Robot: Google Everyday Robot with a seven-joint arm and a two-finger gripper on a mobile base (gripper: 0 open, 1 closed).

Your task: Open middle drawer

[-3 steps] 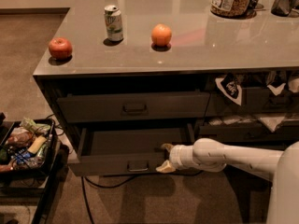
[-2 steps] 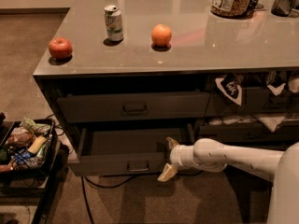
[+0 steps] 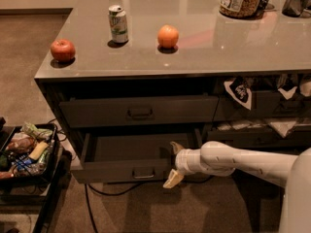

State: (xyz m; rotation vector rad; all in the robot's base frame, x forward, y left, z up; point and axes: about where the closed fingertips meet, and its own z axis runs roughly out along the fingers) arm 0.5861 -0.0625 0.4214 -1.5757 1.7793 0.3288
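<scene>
The spread pincer (image 3: 170,164) sits at the front of the pulled-out middle drawer (image 3: 107,171), beside its handle (image 3: 144,173).

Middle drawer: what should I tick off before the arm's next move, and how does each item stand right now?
1. The middle drawer is pulled out with its interior showing: ok.
2. The drawer is at full travel: cannot tell.
3. The gripper is off the drawer's handle, to the right of it, with its fingers apart: ok.
4. The gripper is clear of the drawer front: cannot tell.
5. The drawer above is shut: ok.
6. The black crate on the floor is apart from the open drawer's corner: ok.
</scene>
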